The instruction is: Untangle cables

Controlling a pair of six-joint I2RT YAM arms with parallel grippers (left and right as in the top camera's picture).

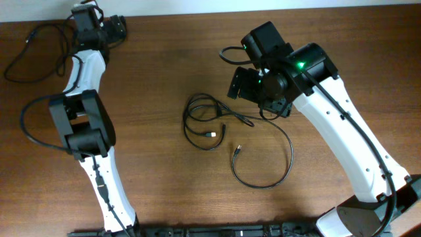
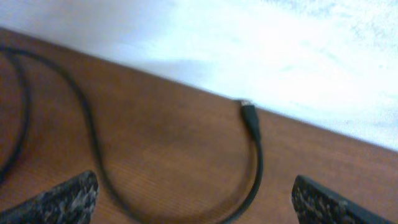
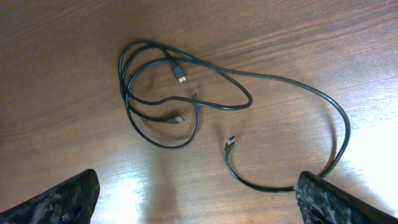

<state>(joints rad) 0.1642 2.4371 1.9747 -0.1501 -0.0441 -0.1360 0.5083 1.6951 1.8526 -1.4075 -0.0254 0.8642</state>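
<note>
Right claw (image 3: pixel 202 200): fingers spread wide, holding nothing, hovering over the table (image 1: pixel 164 197). Just beyond its fingertips a long cord (image 3: pixel 339 127) sweeps a wide loop, and its free plug (image 3: pixel 230 144) lies apart on bare wood. Farther on, the cord's other run crosses into the coiled bundle (image 3: pixel 158 93) at mid-table. At the far left corner one separated cord (image 1: pixel 39 47) lies by itself, the left claw (image 2: pixel 199 202) above it, open and empty.

Assessment: one cord is freed; two appear crossed. The next move calls for pinching the long cord near its free plug and drawing it away from the coils.
</note>
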